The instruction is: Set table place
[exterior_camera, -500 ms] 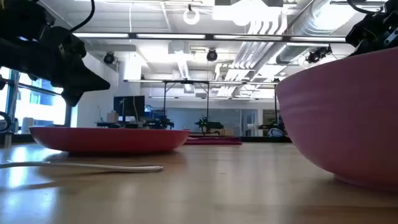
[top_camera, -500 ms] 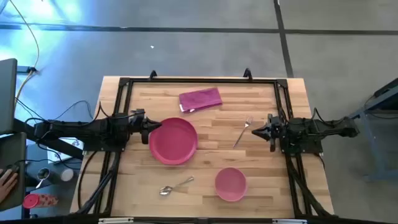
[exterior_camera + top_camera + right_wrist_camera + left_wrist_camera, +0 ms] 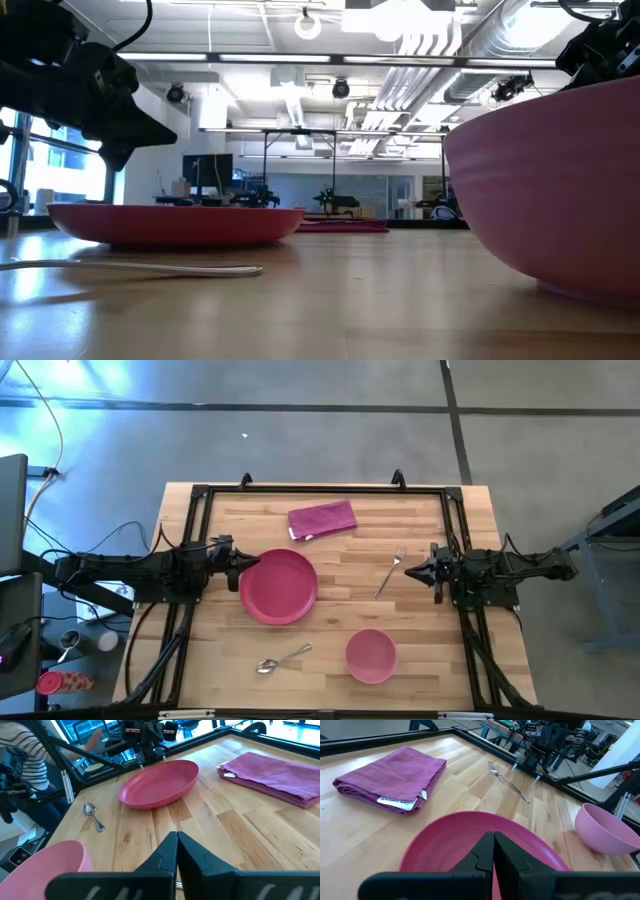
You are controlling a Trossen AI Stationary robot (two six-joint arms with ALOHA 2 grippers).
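The large pink plate (image 3: pixel 279 586) lies flat on the wooden table (image 3: pixel 420 630), left of centre. The folded magenta napkin (image 3: pixel 322 520) lies near the far edge. The fork (image 3: pixel 389 572) lies right of centre. The spoon (image 3: pixel 282 659) and the pink bowl (image 3: pixel 371 656) rest near the near edge. My left gripper (image 3: pixel 250 564) is shut and empty, above the plate's left rim. My right gripper (image 3: pixel 410 569) is shut and empty, just right of the fork.
A black rail frame (image 3: pixel 320 489) edges the table. A person in a striped top (image 3: pixel 25 755) shows beyond the table's left side in the right wrist view. Bare wood lies between the plate and the fork.
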